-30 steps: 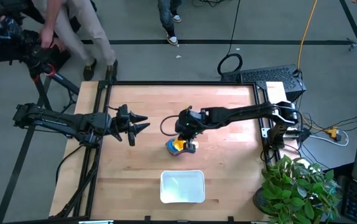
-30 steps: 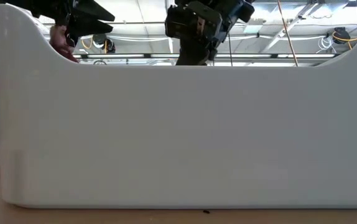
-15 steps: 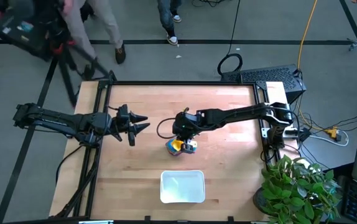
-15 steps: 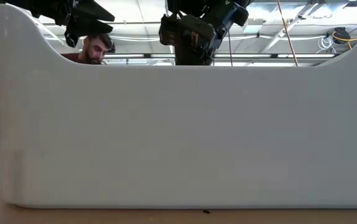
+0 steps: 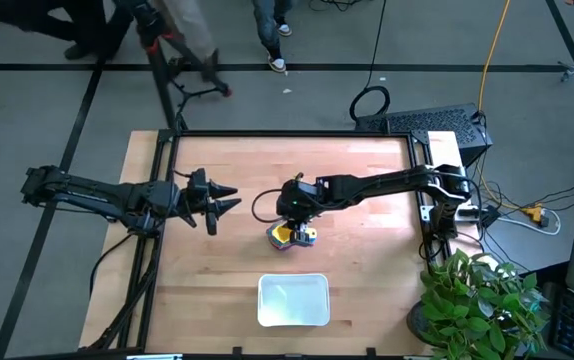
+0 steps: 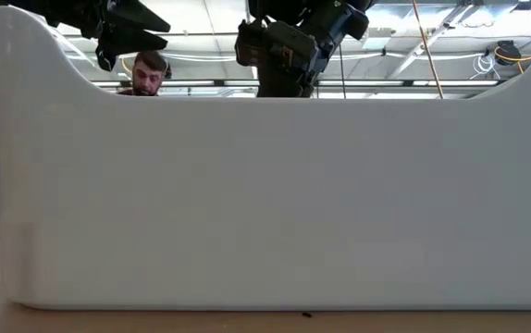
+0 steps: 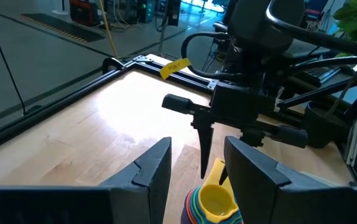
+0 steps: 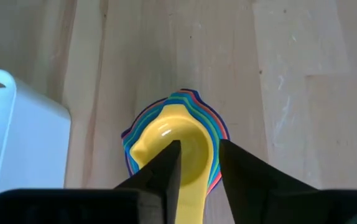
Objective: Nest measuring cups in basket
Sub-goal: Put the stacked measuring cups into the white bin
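The measuring cups point(image 5: 283, 236) stand nested in one stack on the table's middle, with the yellow cup point(image 8: 172, 140) on top and blue, green and red rims showing around it. My right gripper point(image 8: 200, 149) is right over the stack, fingers pointing down, opening around the yellow cup's handle. In the left wrist view, the stack point(image 7: 213, 200) sits below that gripper point(image 7: 206, 168). My left gripper point(image 5: 229, 198) hangs open left of the stack, touching nothing. The white basket point(image 5: 293, 300) is empty, nearer the near edge. My right gripper has the yellow cup's flat handle point(image 8: 194, 179) loose between its two fingers, coming from above and pointing down. The yellow cup sits upright inside the other cups, and the stack rests on the table.
The basket's white wall point(image 6: 265, 203) fills most of the low view and hides the stack there. Bare wood lies between the stack and the basket point(image 8: 4, 124). A person with a tripod moves beyond the table's far left corner.
My right gripper has shifted a little toward the table's left, over the stack, and is still moving. The person behind the far edge has carried the tripod along. The stack and the basket have stayed in place.
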